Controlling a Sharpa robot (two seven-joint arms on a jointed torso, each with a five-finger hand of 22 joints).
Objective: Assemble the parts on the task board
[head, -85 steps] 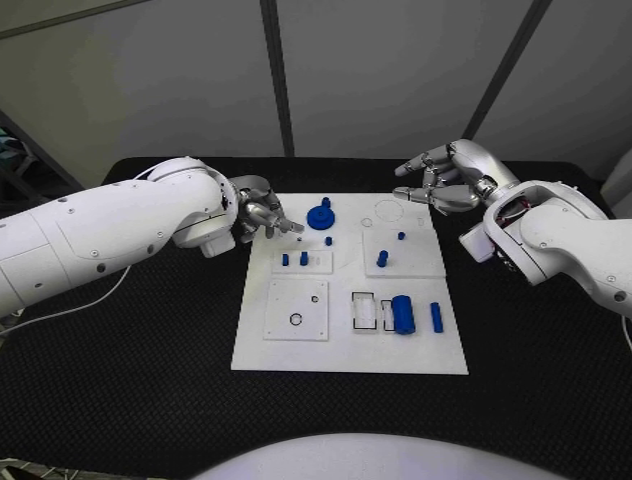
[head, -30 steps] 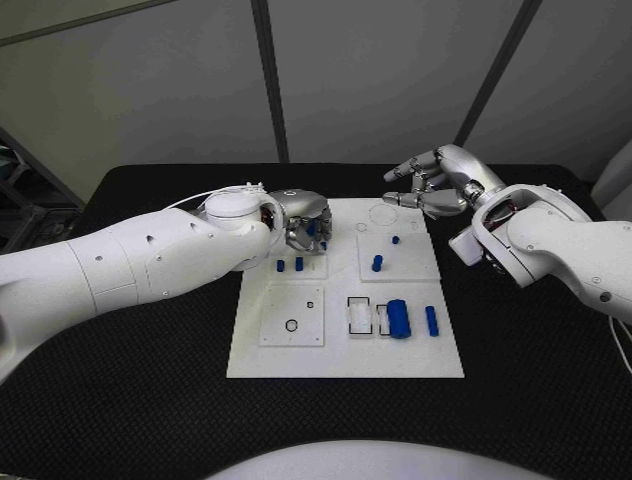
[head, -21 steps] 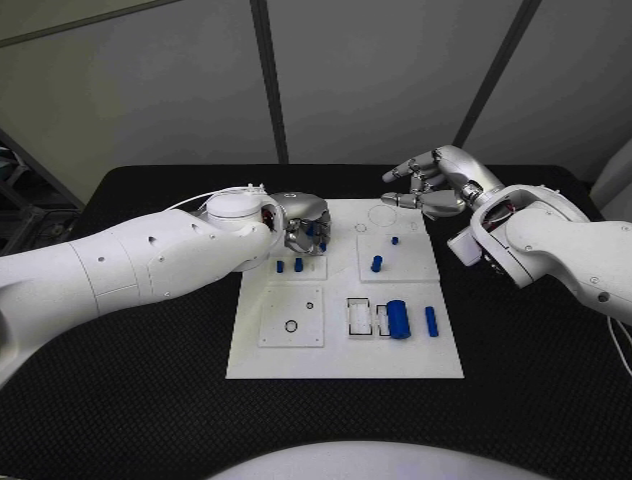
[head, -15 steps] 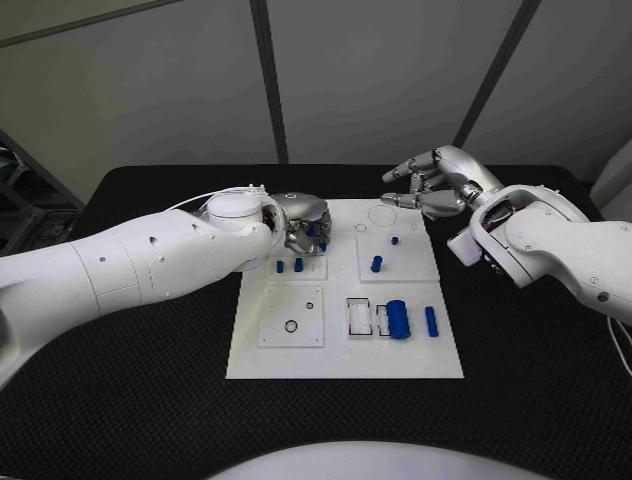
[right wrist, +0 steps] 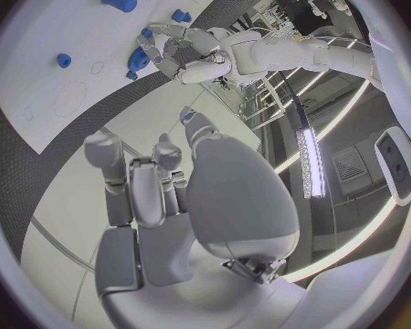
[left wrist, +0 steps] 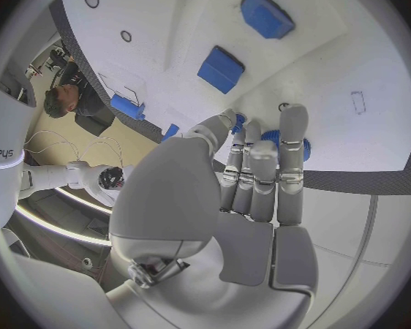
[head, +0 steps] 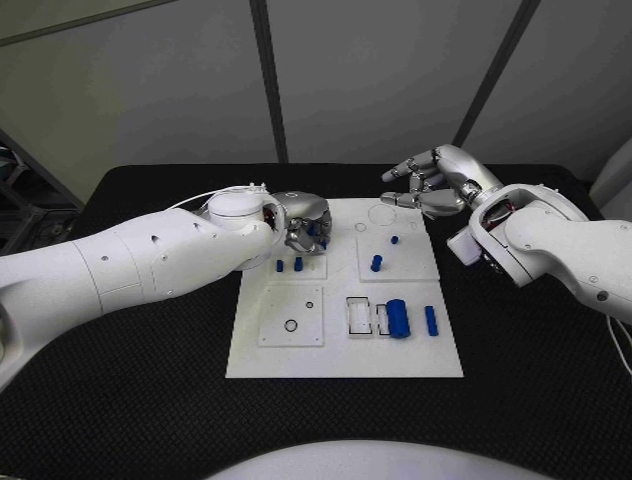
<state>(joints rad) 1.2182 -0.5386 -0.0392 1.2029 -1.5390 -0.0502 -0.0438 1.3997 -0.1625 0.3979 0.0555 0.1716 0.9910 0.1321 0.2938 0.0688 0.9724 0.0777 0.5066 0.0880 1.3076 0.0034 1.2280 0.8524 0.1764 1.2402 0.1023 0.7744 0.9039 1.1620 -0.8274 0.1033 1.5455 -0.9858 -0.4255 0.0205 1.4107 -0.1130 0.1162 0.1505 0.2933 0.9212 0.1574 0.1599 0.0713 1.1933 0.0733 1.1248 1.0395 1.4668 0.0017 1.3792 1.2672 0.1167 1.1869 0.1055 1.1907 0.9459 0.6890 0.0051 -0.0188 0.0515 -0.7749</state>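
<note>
Left wrist view reveals fingertips (left wrist: 292, 120) touching part (left wrist: 271, 136).

My hands (head: 305, 215) are silvery metal with a satin sheen, on glossy white plastic arms (head: 129, 262). The task board (head: 345, 350) looks smooth, matt white; the parts (head: 398, 318) on it, matt blue plastic. Beneath it, the table (head: 114, 380) is rough black.

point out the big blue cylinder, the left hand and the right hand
big blue cylinder (head: 400, 318), head view, middle of its side
left hand (head: 305, 217), head view, silver back of the hand over the board
right hand (head: 429, 184), head view, the curled fingers
</note>
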